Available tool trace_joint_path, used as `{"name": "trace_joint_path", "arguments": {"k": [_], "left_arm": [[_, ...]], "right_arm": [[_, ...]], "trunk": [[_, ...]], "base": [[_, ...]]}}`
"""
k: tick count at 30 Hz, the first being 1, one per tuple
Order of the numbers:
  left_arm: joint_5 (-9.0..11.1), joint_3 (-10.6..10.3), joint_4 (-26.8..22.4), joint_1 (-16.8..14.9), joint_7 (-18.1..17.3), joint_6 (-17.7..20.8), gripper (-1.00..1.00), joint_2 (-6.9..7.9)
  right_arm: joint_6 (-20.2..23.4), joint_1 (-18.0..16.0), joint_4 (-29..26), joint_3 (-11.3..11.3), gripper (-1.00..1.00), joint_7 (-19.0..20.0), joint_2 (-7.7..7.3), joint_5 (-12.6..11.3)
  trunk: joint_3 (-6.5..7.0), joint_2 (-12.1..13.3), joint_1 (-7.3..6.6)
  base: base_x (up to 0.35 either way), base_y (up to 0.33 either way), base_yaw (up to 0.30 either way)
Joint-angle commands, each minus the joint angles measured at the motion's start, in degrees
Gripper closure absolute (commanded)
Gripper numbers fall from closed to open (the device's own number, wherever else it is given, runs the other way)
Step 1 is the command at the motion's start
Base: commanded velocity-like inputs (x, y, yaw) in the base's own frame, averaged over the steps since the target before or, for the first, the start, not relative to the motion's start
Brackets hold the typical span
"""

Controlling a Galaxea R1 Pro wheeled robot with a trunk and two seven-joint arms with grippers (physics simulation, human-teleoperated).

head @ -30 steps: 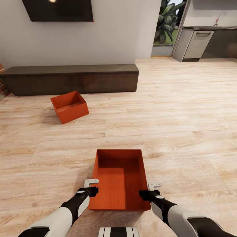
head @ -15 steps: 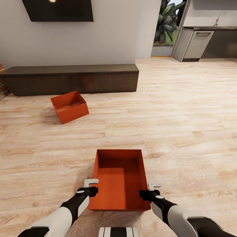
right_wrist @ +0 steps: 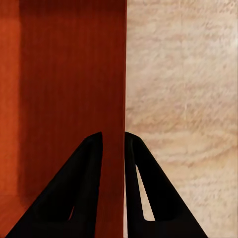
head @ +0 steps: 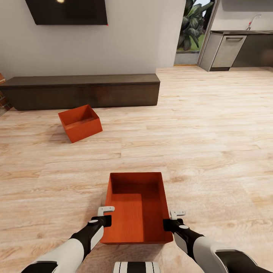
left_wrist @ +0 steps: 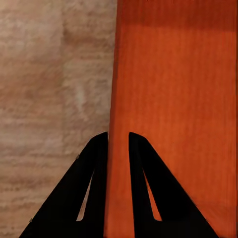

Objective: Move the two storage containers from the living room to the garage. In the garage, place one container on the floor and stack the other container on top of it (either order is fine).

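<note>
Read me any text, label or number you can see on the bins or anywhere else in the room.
None: no readable text anywhere. The near orange bin, gripped at its side walls by the left hand and right hand, is plain. So are the far bin, TV bench, wall screen and dishwasher.

No legible text or labels anywhere

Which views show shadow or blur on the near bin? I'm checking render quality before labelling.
Head view: sharp throughout, the near container has a darker inner far wall and a soft shadow on the wood floor. Right wrist view: bin wall dark, shaded. Left wrist view: wall brightly lit, floor slightly soft.
</note>
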Motion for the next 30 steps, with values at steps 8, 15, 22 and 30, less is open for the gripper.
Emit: {"name": "trace_joint_path", "arguments": {"k": [8,15,22,30], "left_arm": [[-0.8,0.7,-0.1,0.0,0.3,0.1,1.00,0.16],[-0.7,0.7,-0.1,0.0,0.5,0.2,1.00,0.20],[-0.4,0.8,-0.2,0.0,0.5,0.2,1.00,0.21],[-0.4,0.8,-0.3,0.0,0.5,0.2,1.00,0.21]], "right_arm": [[-0.3,-0.1,0.2,-0.1,1.00,-0.6,0.00,-0.4],[-0.3,-0.1,0.2,-0.1,1.00,-0.6,0.00,-0.4],[-0.3,-0.1,0.2,-0.1,1.00,-1.1,0.00,-0.4],[-0.3,-0.1,0.2,-0.1,1.00,-1.1,0.00,-0.4]], "trunk": [[-0.04,0.0,-0.01],[-0.04,0.0,-0.01],[0.86,2.0,-1.11],[2.30,5.2,-2.87]], "base": [[0.000,0.000,0.000],[0.000,0.000,0.000],[0.000,0.000,0.000],[0.000,0.000,0.000]]}}
